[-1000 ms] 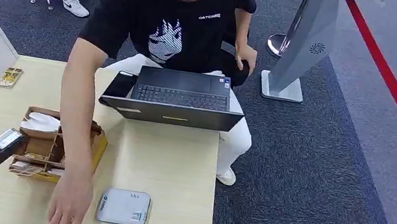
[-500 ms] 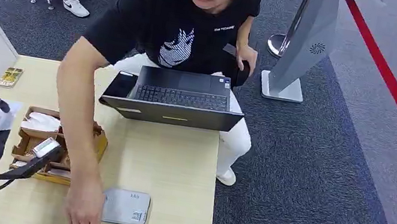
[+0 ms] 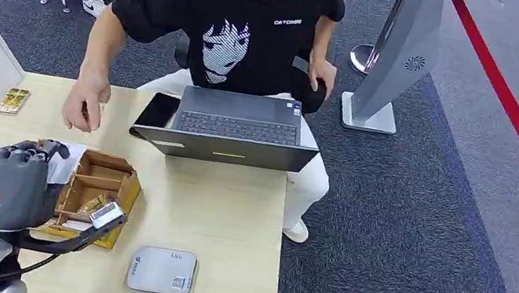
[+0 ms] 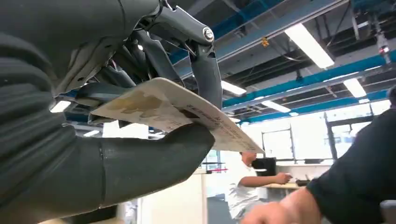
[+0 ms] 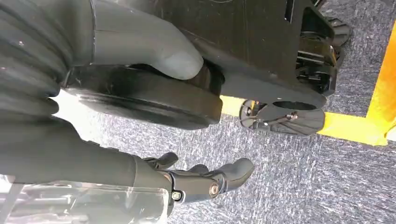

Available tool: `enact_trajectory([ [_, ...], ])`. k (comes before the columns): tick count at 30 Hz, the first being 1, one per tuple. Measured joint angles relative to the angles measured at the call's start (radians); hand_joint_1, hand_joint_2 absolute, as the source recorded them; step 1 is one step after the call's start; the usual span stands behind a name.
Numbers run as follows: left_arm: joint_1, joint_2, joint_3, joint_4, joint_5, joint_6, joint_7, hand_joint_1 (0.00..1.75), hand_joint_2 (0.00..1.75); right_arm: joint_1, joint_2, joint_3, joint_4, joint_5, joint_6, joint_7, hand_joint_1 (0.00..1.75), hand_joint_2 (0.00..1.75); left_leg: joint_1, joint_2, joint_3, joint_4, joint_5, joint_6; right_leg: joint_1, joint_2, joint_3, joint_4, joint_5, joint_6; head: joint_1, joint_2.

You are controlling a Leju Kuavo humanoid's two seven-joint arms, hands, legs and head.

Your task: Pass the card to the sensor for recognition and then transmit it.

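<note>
Wooden table [image 3: 229,213]; left hand [image 3: 7,184] pinches card [image 4: 187,112], apparently beside sensor [image 3: 161,270].

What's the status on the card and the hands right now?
Left hand holds the card between thumb and fingers, above the table. Right hand hangs empty over the floor. Sensor sits uncovered; person's hand is off it.

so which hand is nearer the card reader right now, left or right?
Left. The left hand is raised over the table just beside the card reader, pinching the card. The right hand hangs down by the carpet floor, away from the table.
</note>
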Motion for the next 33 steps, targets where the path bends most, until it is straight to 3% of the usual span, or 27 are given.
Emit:
enact_trajectory([
  [8,0.0,0.011,-0.053,0.0,0.0,0.0,0.022,1.75,1.75,0.0,0.0,0.008,0.0,-0.006,-0.004,-0.001,0.0,1.75,0.0,0.0,0.0,0.0,0.0,0.0,0.0,0.0,0.0,0.0,0.0,0.0,0.0,0.0],
  [20,0.013,0.002,-0.123,0.006,0.0,0.002,-0.04,1.75,1.75,0.0,0.006,0.016,0.0,-0.021,-0.021,0.001,0.0,1.75,0.0,0.0,0.0,0.0,0.0,0.0,0.0,0.0,0.0,0.0,0.0,0.0,0.0,0.0],
  [26,0.064,-0.039,-0.177,0.037,0.0,0.004,-0.061,1.75,1.75,0.0,0.01,0.02,0.0,-0.043,-0.031,0.0,0.0,1.75,0.0,0.0,0.0,0.0,0.0,0.0,0.0,0.0,0.0,0.0,0.0,0.0,0.0,0.0],
  [33,0.14,-0.079,-0.179,0.05,0.005,0.002,-0.135,1.75,1.75,0.0,0.018,0.02,0.001,-0.084,-0.051,0.0,0.0,1.75,0.0,0.0,0.0,0.0,0.0,0.0,0.0,0.0,0.0,0.0,0.0,0.0,0.0,0.0],
])
